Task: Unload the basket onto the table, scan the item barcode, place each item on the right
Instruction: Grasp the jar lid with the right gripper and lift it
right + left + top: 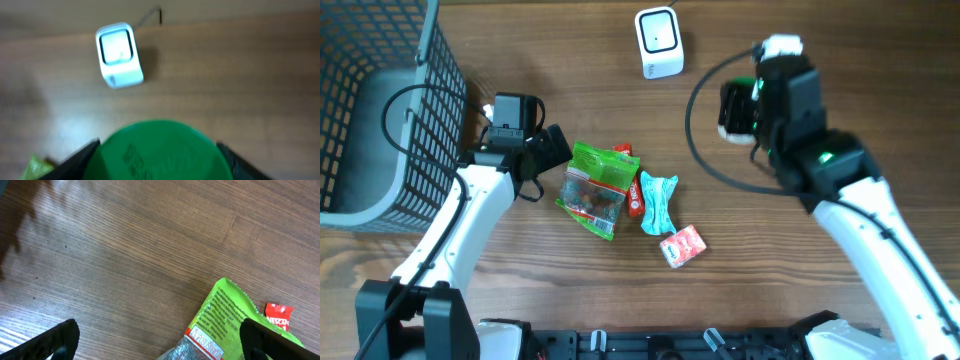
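Observation:
My right gripper (752, 105) is shut on the item, a round container with a green lid (160, 150) and a white and black body (732, 118). The lid fills the space between both fingers (80, 161) in the right wrist view. No barcode shows on it. The white scanner (658, 42) (119, 54) stands upright at the back of the table, to the left of the held container and apart from it. My left gripper (555, 150) (160, 342) is open, low over the table at the left end of a green snack bag (595, 188) (230, 315), holding nothing.
A dark wire basket (380, 110) fills the far left. Beside the green bag lie a red Nescafe sachet (633, 190) (278, 316), a teal wrapper (658, 200) and a pink-red pack (682, 246). A black cable (695, 120) loops by the right arm.

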Robot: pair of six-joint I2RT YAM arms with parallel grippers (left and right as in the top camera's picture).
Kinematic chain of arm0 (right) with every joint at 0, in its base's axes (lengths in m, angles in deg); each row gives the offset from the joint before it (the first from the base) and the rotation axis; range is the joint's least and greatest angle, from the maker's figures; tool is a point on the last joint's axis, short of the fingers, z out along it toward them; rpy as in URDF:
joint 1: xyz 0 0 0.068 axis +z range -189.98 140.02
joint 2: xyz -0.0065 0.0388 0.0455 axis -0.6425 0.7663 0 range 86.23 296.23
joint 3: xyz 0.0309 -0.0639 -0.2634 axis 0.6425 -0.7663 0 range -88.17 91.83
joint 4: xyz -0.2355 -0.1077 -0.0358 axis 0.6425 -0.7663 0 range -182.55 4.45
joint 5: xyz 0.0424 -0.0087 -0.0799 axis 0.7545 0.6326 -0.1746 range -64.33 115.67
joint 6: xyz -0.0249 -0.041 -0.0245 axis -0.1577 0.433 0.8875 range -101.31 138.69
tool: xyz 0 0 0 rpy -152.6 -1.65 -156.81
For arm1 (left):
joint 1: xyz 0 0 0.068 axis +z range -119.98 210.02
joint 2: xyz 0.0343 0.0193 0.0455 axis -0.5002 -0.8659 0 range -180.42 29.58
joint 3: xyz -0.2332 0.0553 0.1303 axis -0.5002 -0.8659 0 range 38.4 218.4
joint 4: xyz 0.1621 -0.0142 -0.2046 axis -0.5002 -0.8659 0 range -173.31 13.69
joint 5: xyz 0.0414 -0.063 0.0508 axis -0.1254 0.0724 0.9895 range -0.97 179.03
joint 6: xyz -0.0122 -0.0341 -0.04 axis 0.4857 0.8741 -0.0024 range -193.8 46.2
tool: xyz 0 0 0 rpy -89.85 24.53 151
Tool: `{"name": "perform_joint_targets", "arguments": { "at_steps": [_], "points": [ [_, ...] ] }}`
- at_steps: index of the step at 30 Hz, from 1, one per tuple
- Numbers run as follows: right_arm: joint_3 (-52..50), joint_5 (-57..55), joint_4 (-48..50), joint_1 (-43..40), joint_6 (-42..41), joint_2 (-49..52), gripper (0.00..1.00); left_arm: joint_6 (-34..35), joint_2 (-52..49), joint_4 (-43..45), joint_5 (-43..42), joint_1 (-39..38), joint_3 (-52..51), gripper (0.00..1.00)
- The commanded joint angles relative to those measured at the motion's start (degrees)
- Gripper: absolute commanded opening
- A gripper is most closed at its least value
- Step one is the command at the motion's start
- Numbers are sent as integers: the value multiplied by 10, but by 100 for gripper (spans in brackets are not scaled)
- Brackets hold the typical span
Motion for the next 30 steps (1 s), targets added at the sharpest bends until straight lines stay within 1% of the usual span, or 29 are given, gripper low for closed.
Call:
{"name": "perform_joint_targets", "arguments": {
  "at_steps": [1,4,6,11,14,16,17,19,21,22,23,25,27,29,30],
  "points": [
    [-155,-36,147,2,9,-27,45,-3,9,1,9,2,0,100],
    [-276,-39,349,2,10,7,39,-3,9,1,9,2,0,100],
    [-307,-45,424,2,21,39,38,-3,9,1,9,2,0,100],
    [-310,-47,519,2,23,170,40,-3,9,1,9,2,0,100],
    [-310,-49,567,2,23,194,40,-3,9,1,9,2,0,100],
    [-310,-49,574,2,23,194,40,-3,9,1,9,2,0,100],
    [-310,-49,572,2,23,194,46,-3,9,1,9,2,0,100],
    [-310,-49,569,2,24,194,64,-3,9,1,9,2,0,100],
    [-310,-49,568,2,23,194,77,-3,9,1,9,2,0,100],
    [-310,-49,565,2,23,194,86,-3,9,1,9,2,0,100],
    [-310,-49,560,2,23,192,93,-3,9,1,9,2,0,100],
    [-310,-49,541,2,28,179,98,-3,9,1,9,2,0,100],
    [-308,-45,533,2,77,152,99,-3,9,1,9,2,0,100],
    [-281,-44,471,2,129,89,99,-3,9,1,9,2,0,100],
    [-246,-44,402,2,146,49,99,-3,9,1,9,2,0,100]
  ]
}}
